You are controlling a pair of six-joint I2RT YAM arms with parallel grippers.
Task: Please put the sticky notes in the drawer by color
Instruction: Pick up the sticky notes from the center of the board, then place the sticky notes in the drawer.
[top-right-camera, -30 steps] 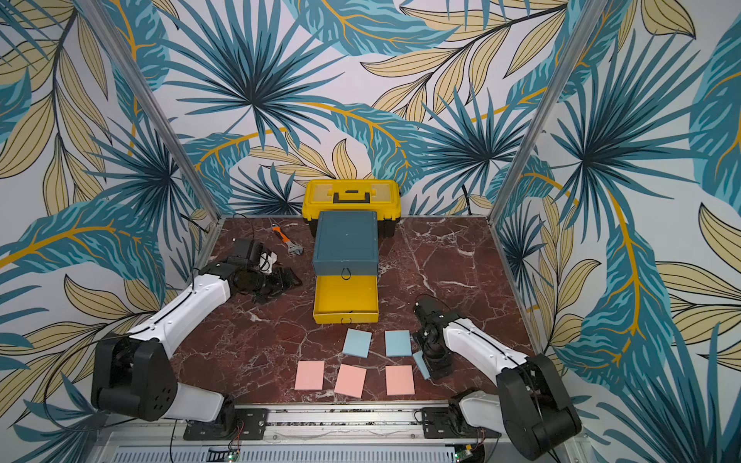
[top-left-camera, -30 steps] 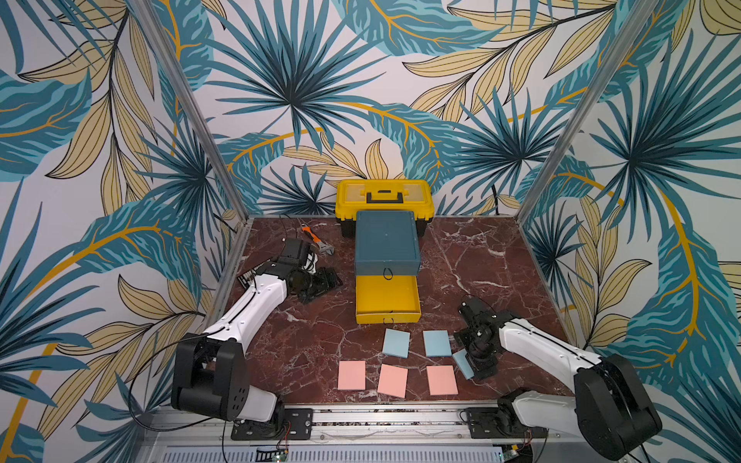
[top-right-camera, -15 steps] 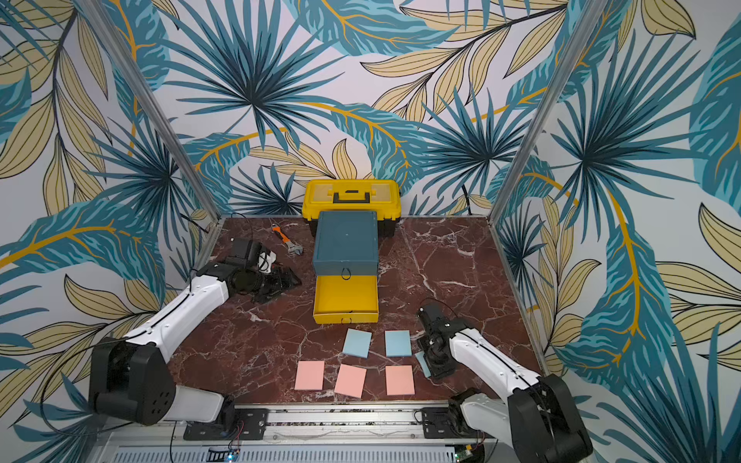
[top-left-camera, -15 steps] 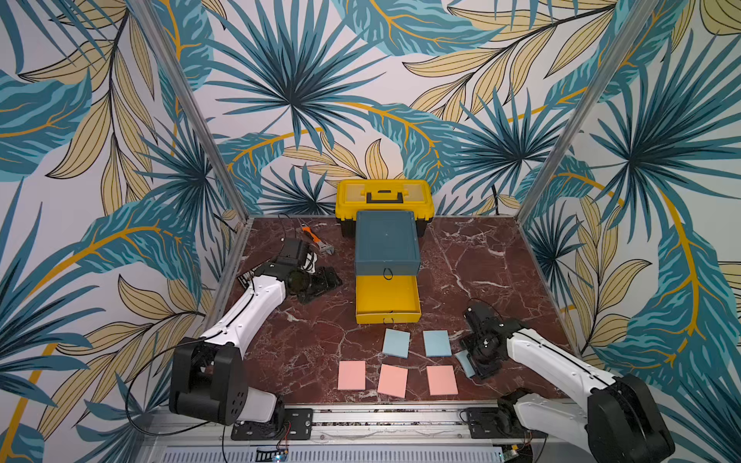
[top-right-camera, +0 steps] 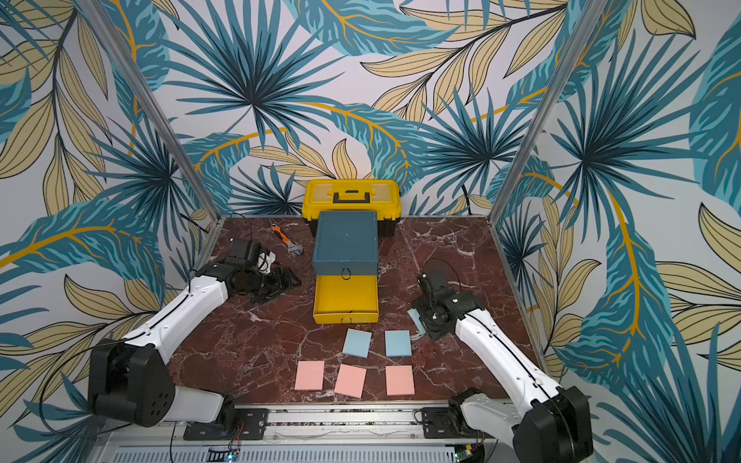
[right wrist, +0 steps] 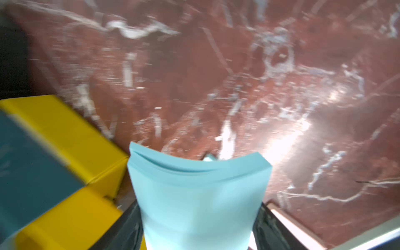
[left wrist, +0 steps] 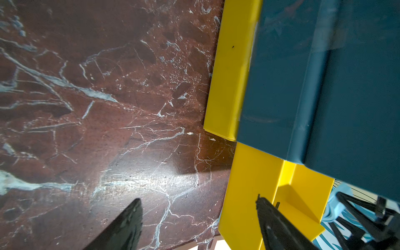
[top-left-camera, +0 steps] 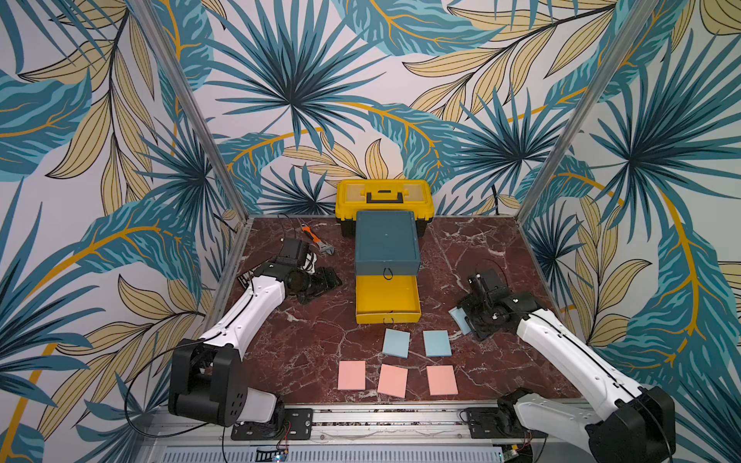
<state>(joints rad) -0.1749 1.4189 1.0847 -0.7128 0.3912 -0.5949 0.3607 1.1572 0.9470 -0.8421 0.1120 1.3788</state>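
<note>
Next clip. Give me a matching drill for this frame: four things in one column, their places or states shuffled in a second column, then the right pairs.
Things
1. held blue pad
2. pink pads
3. yellow toolbox
4. lowest yellow drawer

Places or states
A. at the back wall, behind the teal cabinet
B. pulled out toward the front
C. bent in the right pincer
D. flat in a row nearest the front edge of the table

Pairs: 1-C, 2-D, 3-A, 4-B
</note>
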